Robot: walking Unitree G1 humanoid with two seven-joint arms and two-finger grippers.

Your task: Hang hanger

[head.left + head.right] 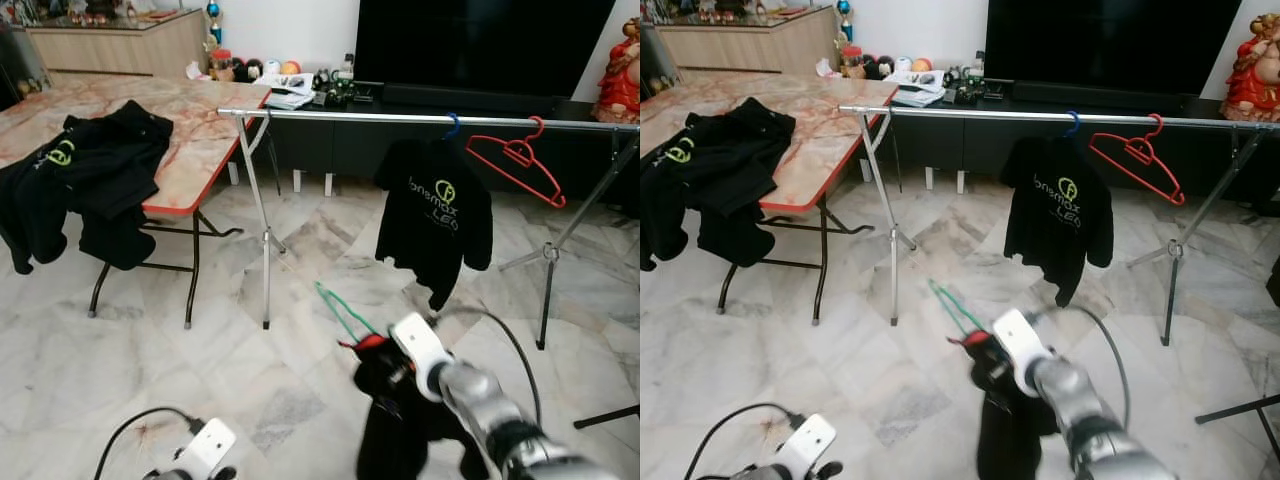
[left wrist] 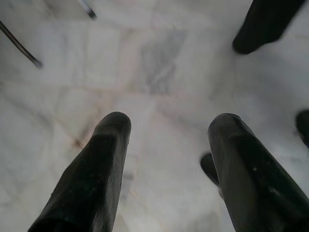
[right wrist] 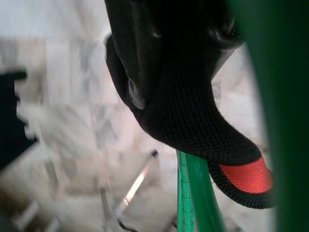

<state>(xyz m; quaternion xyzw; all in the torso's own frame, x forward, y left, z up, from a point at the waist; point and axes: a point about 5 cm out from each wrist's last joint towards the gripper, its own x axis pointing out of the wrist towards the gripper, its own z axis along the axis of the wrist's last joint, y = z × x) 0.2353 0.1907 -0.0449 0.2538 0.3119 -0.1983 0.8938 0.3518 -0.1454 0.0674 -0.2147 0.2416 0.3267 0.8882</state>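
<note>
My right gripper (image 1: 372, 348) is held out low in front of me, shut on a green hanger (image 1: 338, 312) whose bare arm end points up and to the left. A black shirt with a red collar (image 1: 398, 420) hangs from that hanger below the gripper. In the right wrist view the green wire (image 3: 190, 193) and the black and red collar (image 3: 193, 121) sit close against the fingers. Ahead stands a silver clothes rail (image 1: 400, 117), some way beyond the hanger. My left gripper (image 2: 171, 125) hangs low at the left, open over the floor.
On the rail hang a black T-shirt with a logo (image 1: 437, 215) on a blue hook and a bare red hanger (image 1: 515, 160). A marble-topped folding table (image 1: 195, 150) at the left holds more black clothes (image 1: 90, 170). A TV cabinet (image 1: 420, 100) stands behind the rail.
</note>
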